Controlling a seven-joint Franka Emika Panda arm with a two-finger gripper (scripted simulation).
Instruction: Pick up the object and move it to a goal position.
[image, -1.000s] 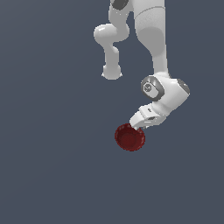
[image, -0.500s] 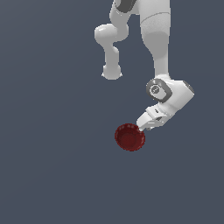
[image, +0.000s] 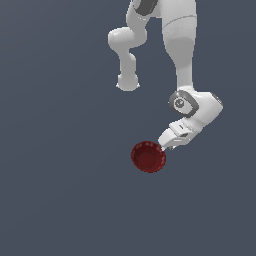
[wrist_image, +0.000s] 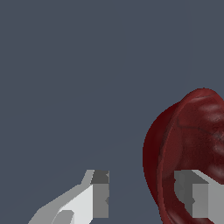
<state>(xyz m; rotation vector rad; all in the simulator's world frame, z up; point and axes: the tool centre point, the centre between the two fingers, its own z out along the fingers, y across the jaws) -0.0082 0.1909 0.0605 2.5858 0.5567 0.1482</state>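
The dark red bowl with a scalloped rim lies on the grey floor, low in the middle of the exterior view. My gripper reaches down at the bowl's edge on the exterior view's right. In the wrist view the bowl looks tilted. One finger stands outside its wall, with a gap to it. The other finger is inside the bowl. The gripper is open and straddles the rim.
The plain grey floor lies all around the bowl. The white arm's upper links and elbow hang above it. No other object shows.
The hand has shifted slightly toward the exterior view's right and a little lower. The bowl has stayed in place.
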